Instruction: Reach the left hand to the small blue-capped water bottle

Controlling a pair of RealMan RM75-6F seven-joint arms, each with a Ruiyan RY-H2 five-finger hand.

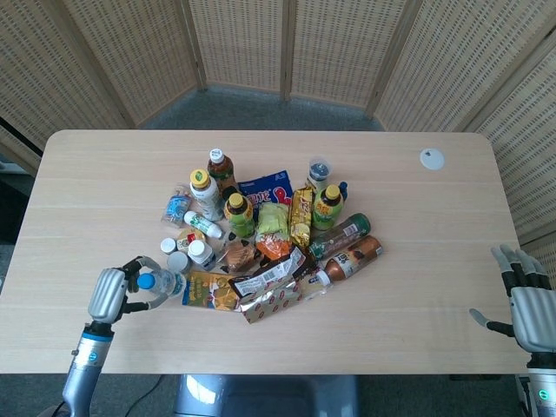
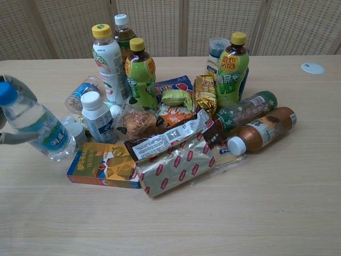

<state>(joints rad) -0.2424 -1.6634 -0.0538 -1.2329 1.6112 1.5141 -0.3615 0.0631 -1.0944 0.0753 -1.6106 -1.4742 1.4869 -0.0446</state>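
A pale wooden table (image 1: 104,174) with rounded corners is seen from above, backed by folding screens of woven cane (image 1: 287,43) on a grey carpeted floor (image 1: 261,109). At the near left edge, the left hand (image 1: 110,293) is wrapped around the small blue-capped water bottle (image 1: 161,282), which is tilted with its cap toward the hand; in the chest view the bottle (image 2: 34,127) leans steeply to the left, with a finger (image 2: 16,138) pressed along its lower side. Just right of the bottle, an orange snack box (image 2: 101,165) is lying flat at the front of a crowded heap near the table's middle. Behind the box, a small white-capped bottle (image 2: 97,114) and a tall yellow-capped white bottle (image 2: 108,61) are standing upright, with a green bottle (image 2: 140,72) beside them. Toward the middle, a red and silver foil packet (image 2: 170,165) is spread at the front of the heap. Further right, another green bottle with a yellow cap (image 2: 232,66) is upright, and a brown bottle (image 2: 261,130) is lying on its side, cap pointing forward. A small white disc (image 1: 432,158) is set well apart near the far right corner. At the near right edge, the right hand (image 1: 526,308) is held with its fingers spread apart and nothing in it.
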